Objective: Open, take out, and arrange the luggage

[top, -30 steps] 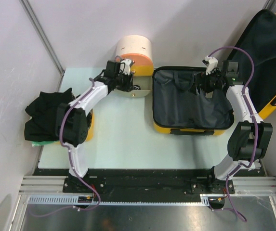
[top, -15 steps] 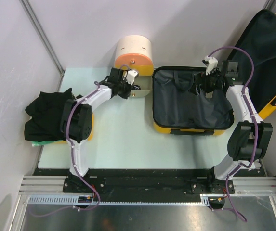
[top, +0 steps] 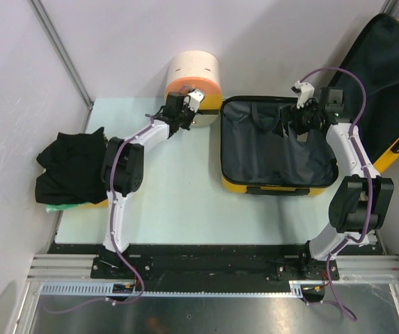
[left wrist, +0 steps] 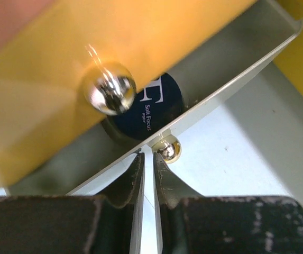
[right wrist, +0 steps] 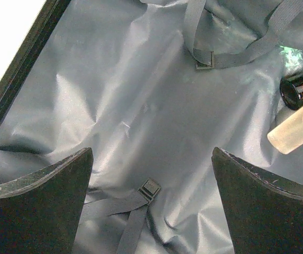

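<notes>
The luggage (top: 276, 182) lies open at the centre right, yellow shell around dark lining (right wrist: 140, 95), and its lid (top: 387, 76) leans at the back right. My right gripper (top: 293, 120) (right wrist: 151, 153) hangs open over the lining, holding nothing. A small bottle (right wrist: 298, 121) with a black cap lies at the lining's right. My left gripper (top: 187, 111) (left wrist: 148, 154) is at the cream-and-orange container (top: 193, 75), jaws nearly together against the outside of its drawer front, just below a gold knob (left wrist: 168, 150).
A dark blue jar (left wrist: 154, 106) sits inside the container, under a silver knob (left wrist: 109, 87). Black clothes (top: 70, 167) are heaped at the table's left edge. Grey straps and a buckle (right wrist: 150, 188) lie across the lining. Walls stand close behind.
My left gripper has closed down and moved back toward the container, and the drawer has slid in with it. The right arm has not moved.
</notes>
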